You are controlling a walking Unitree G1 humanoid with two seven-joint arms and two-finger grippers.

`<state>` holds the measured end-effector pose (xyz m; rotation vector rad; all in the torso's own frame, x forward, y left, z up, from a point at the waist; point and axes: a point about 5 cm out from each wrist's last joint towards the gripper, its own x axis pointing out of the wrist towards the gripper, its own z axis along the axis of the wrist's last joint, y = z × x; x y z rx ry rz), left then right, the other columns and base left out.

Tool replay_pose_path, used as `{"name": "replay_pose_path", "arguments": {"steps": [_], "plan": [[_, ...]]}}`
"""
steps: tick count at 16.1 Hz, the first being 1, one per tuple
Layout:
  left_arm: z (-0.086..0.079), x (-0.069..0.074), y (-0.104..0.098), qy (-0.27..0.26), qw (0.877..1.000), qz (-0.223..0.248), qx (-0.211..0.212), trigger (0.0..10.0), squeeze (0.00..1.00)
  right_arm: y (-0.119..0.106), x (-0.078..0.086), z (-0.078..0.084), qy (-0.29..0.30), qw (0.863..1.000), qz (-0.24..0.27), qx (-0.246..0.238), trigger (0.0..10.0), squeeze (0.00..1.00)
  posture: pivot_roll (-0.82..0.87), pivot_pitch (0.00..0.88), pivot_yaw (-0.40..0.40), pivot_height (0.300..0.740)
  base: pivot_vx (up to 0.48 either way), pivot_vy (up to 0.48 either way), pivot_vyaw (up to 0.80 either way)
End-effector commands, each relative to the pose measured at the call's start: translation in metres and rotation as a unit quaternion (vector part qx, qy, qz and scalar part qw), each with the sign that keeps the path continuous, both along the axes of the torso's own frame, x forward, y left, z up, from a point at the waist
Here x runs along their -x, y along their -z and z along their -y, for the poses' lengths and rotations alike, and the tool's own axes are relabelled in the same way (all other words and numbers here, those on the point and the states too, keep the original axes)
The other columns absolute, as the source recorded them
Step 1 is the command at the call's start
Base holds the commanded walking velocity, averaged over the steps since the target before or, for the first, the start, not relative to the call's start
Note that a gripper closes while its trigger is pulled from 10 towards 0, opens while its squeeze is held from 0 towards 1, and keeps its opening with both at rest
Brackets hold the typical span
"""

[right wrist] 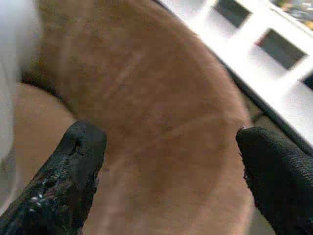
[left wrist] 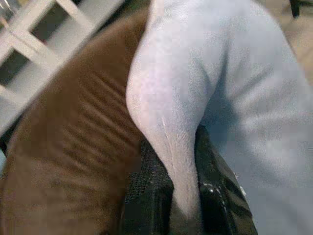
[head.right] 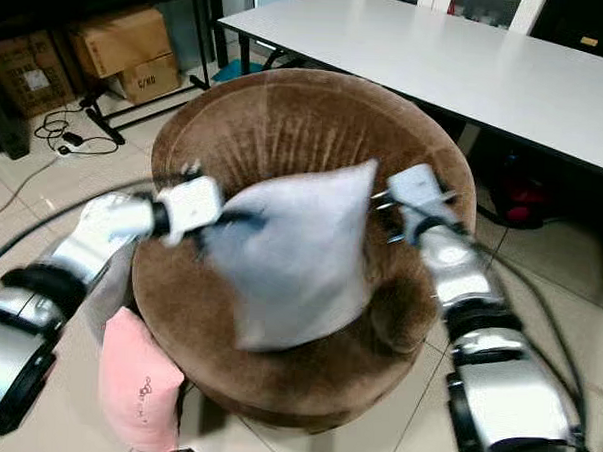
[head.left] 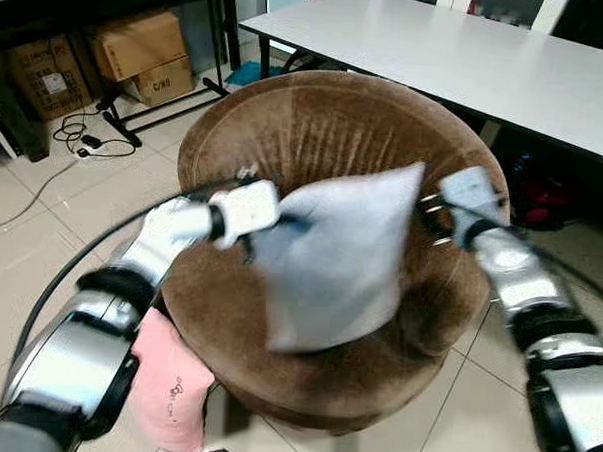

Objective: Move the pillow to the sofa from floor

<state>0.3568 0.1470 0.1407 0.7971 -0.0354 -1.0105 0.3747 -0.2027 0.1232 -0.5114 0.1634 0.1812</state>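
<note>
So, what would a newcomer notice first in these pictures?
A grey pillow hangs over the seat of a round brown sofa chair, its edge pinched in the left claw. The right claw is open beside it. A pink pillow leans at the chair's foot.

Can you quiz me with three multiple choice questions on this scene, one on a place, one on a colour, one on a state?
1. Where is the grey pillow?
A. flat on the floor
B. held above the brown sofa
C. on the white table

2. What colour is the pillow on the floor beside the sofa?
A. pink
B. green
C. black

3. How is the right end effector?
A. shut on the pillow
B. open
C. shut on a box

B, the left end effector pinches its edge over the seat.
A, the pink pillow leans there.
B, its fingers stand apart around nothing.
</note>
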Motion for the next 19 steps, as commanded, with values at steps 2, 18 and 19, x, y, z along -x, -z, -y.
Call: {"name": "replay_pose_path", "arguments": {"steps": [2,18,19], "plan": [[-0.008,0.007,0.015,-0.002,0.999,-0.017,-0.034,0.0,0.00,0.001,0.000,-0.014,-0.036,0.999,-0.004,-0.002,10.0,0.00,-0.07,0.000,0.010,0.740,0.000,0.000,0.00],[0.009,0.002,0.010,0.041,0.995,-0.038,-0.081,0.0,0.00,-0.061,0.038,-0.052,-0.434,0.896,-0.002,0.092,10.0,1.00,-0.06,0.000,-0.007,0.740,0.000,0.000,0.00],[0.011,0.002,0.010,0.043,0.995,-0.038,-0.081,0.0,0.00,-0.058,0.040,-0.053,-0.442,0.891,-0.012,0.104,10.0,1.00,-0.09,0.000,0.015,0.740,0.000,0.000,0.00]]}}
